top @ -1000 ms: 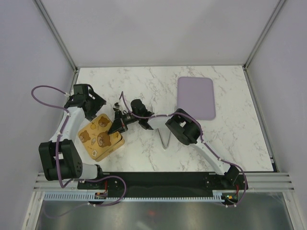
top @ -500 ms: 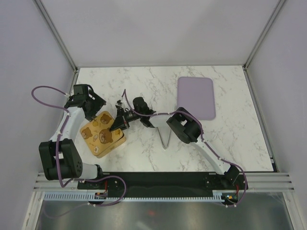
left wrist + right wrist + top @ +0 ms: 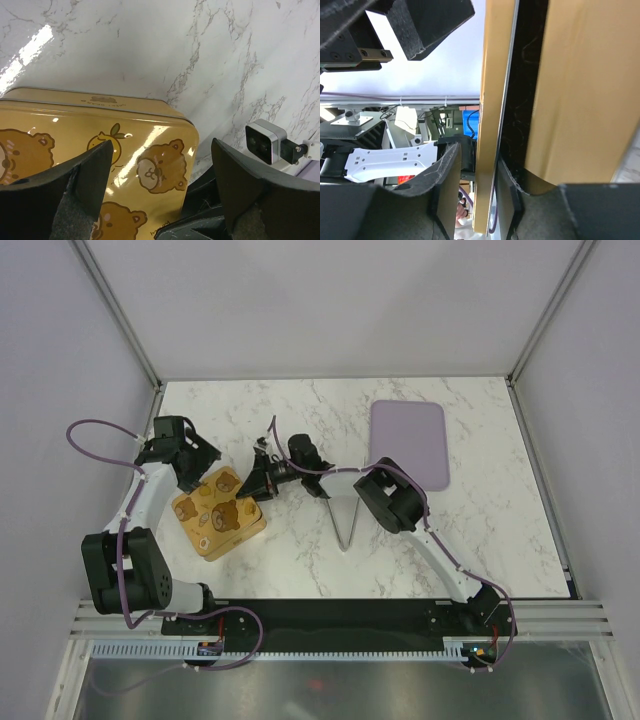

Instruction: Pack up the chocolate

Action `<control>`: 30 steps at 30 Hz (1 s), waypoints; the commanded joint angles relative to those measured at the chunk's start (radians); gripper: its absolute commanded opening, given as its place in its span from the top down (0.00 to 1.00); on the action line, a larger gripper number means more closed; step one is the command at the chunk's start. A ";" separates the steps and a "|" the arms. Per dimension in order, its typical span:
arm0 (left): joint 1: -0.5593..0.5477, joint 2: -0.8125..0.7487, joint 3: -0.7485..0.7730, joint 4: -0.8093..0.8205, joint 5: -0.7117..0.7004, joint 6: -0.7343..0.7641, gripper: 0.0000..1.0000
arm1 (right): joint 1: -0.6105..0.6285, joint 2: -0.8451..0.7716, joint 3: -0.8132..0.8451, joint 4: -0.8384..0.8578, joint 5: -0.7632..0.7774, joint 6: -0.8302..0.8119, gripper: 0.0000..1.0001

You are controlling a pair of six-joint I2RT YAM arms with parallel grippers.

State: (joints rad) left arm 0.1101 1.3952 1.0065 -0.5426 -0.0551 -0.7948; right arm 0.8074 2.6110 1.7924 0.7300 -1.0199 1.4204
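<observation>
Gold rim of the lid (image 3: 218, 512) is loose btwn the right gripper's (image 3: 479, 170) black pads (image 3: 445, 190). The jaws are partly open w/ only that thin metal edge in the gap. Just past the rim on the far-pad side is a dark slot, then another gold face, so can't tell if the lid is fully seated. Left gripper (image 3: 162, 155) is spread wide & holds nothing. The bear-printed lid top lies below & btwn its fingers (image 3: 82, 185); contact can't be made out. From above, the right fingers straddle the tin (image 3: 205, 540) at its right-hand edge, and the left ones hover over its back-left side. Chocolate not visible in any view, since the lid covers the tin. Further out is the white marble table (image 3: 300, 560), w/ a lilac tray (image 3: 408, 443) well apart, beyond the right arm.
</observation>
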 commanded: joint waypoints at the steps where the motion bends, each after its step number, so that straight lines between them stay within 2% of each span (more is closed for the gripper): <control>1: 0.008 -0.002 0.001 0.030 -0.043 -0.017 0.13 | -0.016 -0.051 -0.021 0.009 0.020 -0.041 0.59; 8: 0.010 -0.013 0.001 0.024 -0.049 -0.011 0.13 | -0.056 -0.092 -0.054 -0.047 0.029 -0.100 0.57; 11: 0.010 -0.028 0.003 0.021 -0.055 -0.007 0.13 | -0.073 -0.130 -0.064 -0.145 0.052 -0.210 0.56; 15: 0.010 -0.055 0.017 0.017 -0.066 0.000 0.13 | -0.085 -0.183 -0.036 -0.436 0.121 -0.405 0.53; 21: 0.010 -0.059 0.018 0.013 -0.051 -0.014 0.13 | -0.077 -0.230 -0.021 -0.555 0.217 -0.506 0.51; 24: 0.011 -0.039 0.014 0.015 -0.028 -0.021 0.13 | -0.063 -0.261 0.004 -0.644 0.270 -0.578 0.55; 30: 0.022 -0.009 0.003 0.016 -0.008 -0.033 0.12 | -0.047 -0.345 0.001 -0.716 0.382 -0.649 0.67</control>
State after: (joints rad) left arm 0.1184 1.3716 1.0065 -0.5434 -0.0700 -0.7952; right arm 0.7483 2.3825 1.7554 0.0650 -0.7219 0.8558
